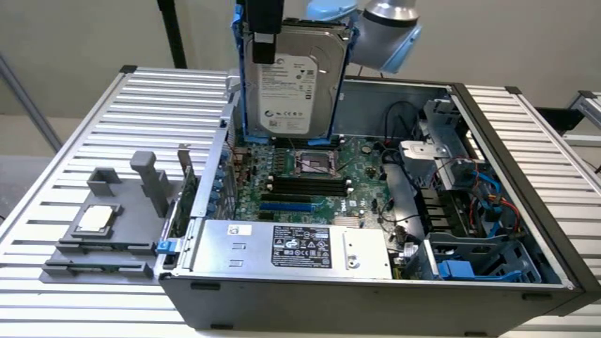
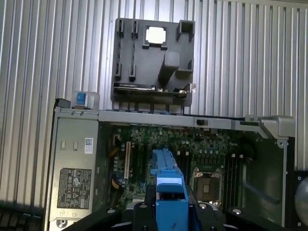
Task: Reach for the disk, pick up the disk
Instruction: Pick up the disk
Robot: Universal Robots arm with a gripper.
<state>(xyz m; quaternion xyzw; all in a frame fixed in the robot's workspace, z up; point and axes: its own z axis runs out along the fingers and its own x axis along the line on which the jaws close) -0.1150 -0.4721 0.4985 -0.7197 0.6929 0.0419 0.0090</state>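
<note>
Silver slats of the worktop (image 1: 112, 113) fill the exterior view's left and right sides, bearing the open computer case (image 1: 376, 282) in the middle. Inside it lie the green motherboard (image 1: 310, 176) and, at the lower centre, the wide silver box (image 1: 291, 246) with a black label. At the upper centre the disk (image 1: 291, 84) hangs upright above the case, clear of it, label facing the camera, clamped by the gripper (image 1: 263, 35). At lower left a grey fixture (image 1: 103, 232) carries a small square chip (image 1: 97, 220).
</note>
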